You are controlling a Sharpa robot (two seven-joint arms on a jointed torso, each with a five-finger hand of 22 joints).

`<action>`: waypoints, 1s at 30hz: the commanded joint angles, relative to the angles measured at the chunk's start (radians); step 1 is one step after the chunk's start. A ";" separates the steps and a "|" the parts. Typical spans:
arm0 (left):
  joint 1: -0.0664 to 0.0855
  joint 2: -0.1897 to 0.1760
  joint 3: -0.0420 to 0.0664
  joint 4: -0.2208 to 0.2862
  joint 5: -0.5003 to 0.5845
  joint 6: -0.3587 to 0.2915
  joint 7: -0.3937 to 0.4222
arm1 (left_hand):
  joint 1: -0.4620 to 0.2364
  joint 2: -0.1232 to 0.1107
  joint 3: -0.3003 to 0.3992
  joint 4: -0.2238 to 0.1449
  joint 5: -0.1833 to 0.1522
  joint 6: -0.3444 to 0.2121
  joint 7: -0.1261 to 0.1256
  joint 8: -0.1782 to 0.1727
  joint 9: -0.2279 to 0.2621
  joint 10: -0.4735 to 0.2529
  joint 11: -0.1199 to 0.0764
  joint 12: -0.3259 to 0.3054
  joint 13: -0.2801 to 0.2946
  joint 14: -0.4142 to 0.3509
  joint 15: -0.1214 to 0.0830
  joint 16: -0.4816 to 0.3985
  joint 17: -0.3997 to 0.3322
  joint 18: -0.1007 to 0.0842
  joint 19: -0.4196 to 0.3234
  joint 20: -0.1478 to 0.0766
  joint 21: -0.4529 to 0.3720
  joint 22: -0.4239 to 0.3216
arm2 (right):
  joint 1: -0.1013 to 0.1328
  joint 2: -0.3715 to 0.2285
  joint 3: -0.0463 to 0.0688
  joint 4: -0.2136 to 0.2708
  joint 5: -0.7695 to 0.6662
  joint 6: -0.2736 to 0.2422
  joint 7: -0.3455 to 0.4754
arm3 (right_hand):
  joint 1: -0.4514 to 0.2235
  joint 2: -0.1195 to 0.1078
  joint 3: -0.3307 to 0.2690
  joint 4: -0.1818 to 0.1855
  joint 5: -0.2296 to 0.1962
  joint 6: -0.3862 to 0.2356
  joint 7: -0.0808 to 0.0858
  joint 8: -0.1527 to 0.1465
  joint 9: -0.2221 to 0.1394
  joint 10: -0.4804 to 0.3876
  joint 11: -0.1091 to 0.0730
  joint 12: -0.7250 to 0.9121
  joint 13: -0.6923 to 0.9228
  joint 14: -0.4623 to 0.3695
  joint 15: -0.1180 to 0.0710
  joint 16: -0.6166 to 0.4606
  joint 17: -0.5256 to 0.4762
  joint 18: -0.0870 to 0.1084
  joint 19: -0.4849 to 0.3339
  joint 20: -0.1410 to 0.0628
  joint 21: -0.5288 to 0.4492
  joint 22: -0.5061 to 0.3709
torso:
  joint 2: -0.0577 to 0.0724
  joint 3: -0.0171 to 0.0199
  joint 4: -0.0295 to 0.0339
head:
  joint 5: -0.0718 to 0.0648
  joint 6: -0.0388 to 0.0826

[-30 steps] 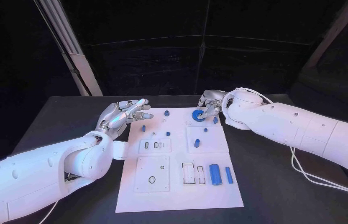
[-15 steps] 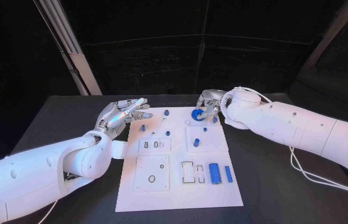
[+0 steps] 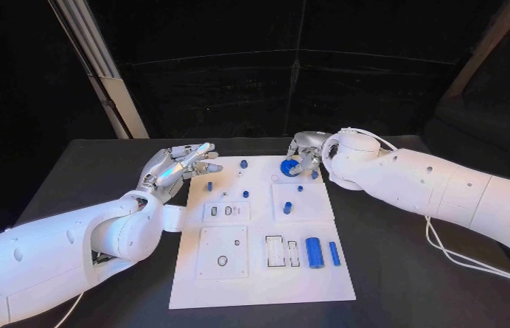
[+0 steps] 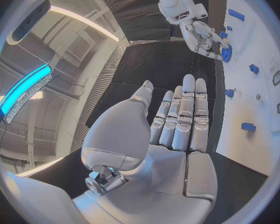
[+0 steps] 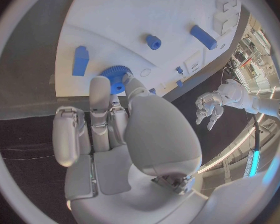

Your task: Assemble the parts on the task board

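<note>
Lying flat in the middle of the black table (image 3: 96,166), the white task board (image 3: 266,284) is a smooth rectangular plate with raised square panels and slots, dotted with small blue parts. At its far edge the right hand (image 3: 307,151) pinches a round, toothed blue gear (image 3: 289,167) between thumb and fingers. The left hand (image 3: 175,167) hovers beside the board's far left corner, fingers straight and spread, holding nothing.

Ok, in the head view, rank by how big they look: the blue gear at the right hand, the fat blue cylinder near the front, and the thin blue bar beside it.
1. Fat blue cylinder.
2. Blue gear, partly hidden by the right hand, so its rank against the cylinder is unsure.
3. Thin blue bar, about as long as the cylinder but much narrower.
</note>
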 commanded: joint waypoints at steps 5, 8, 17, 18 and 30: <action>0.001 0.001 0.001 -0.001 -0.003 0.014 0.001 | 0.000 0.010 -0.001 -0.004 -0.001 -0.007 -0.001 -0.004 -0.001 -0.006 -0.003 -0.004 -0.001 -0.003 0.005 -0.004 0.001 0.006 0.005 0.000 -0.003 -0.001 | -0.004 -0.002 -0.001 0.005 -0.072 -0.011 -0.011 | 0.016 0.004 0.011 -0.017 -0.007 0.001 0.001 0.008 -0.002 -0.004 0.001 -0.002 0.054 -0.007 0.001 0.006 -0.004 -0.005 0.013 -0.004 0.004 0.068 | 0.000 -0.0003 0.0001 | -0.001 -0.003; 0.001 0.001 0.001 -0.002 -0.003 0.014 0.001 | 0.000 0.010 -0.001 -0.004 -0.001 -0.007 -0.001 -0.004 -0.001 -0.006 -0.003 -0.004 -0.001 -0.003 0.005 -0.004 0.001 0.006 0.005 0.000 -0.003 -0.001 | -0.005 -0.003 -0.001 0.007 -0.074 -0.018 -0.009 | 0.024 0.013 0.025 -0.028 -0.012 0.010 0.002 0.013 -0.001 -0.004 0.002 -0.002 0.054 -0.008 0.001 0.006 -0.006 -0.005 0.013 -0.004 0.004 0.067 | 0.000 -0.0005 0.0007 | 0.000 -0.004; 0.001 0.001 0.000 -0.002 -0.003 0.014 0.001 | 0.000 0.010 -0.001 -0.004 -0.001 -0.007 -0.001 -0.004 -0.001 -0.006 -0.003 -0.004 -0.001 -0.003 0.005 -0.004 0.001 0.006 0.005 0.000 -0.003 -0.001 | -0.007 -0.005 -0.001 0.031 -0.076 -0.085 0.004 | 0.016 0.050 0.089 -0.045 -0.002 0.075 -0.005 0.038 0.002 0.003 -0.006 0.003 0.064 -0.009 -0.003 0.008 -0.013 -0.005 0.013 -0.006 0.004 0.069 | -0.001 -0.0013 0.0020 | -0.002 -0.003; 0.001 0.001 0.000 -0.002 -0.003 0.014 0.001 | 0.000 0.010 -0.001 -0.004 -0.001 -0.007 -0.001 -0.004 -0.001 -0.006 -0.003 -0.004 -0.001 -0.003 0.005 -0.004 0.001 0.006 0.005 0.000 -0.003 -0.001 | -0.008 -0.006 -0.001 0.038 -0.075 -0.106 0.007 | 0.008 0.052 0.095 -0.042 0.005 0.078 -0.007 0.038 0.001 0.003 -0.006 0.002 0.064 -0.009 -0.004 0.008 -0.014 -0.005 0.014 -0.007 0.004 0.069 | -0.001 -0.0014 0.0021 | -0.001 -0.003; 0.001 -0.001 0.000 0.001 -0.003 0.014 -0.001 | 0.001 0.011 0.000 -0.006 -0.001 -0.007 -0.001 -0.005 -0.001 -0.006 -0.003 -0.005 -0.001 -0.003 0.005 -0.005 0.002 0.006 0.005 0.000 -0.004 -0.002 | -0.008 -0.010 0.000 0.133 -0.050 -0.233 0.014 | -0.045 0.044 0.125 -0.029 0.040 0.098 -0.014 0.035 -0.004 0.006 -0.012 0.001 0.065 -0.007 -0.009 0.010 -0.019 -0.006 0.017 -0.013 0.006 0.074 | -0.002 -0.0028 0.0034 | 0.002 0.001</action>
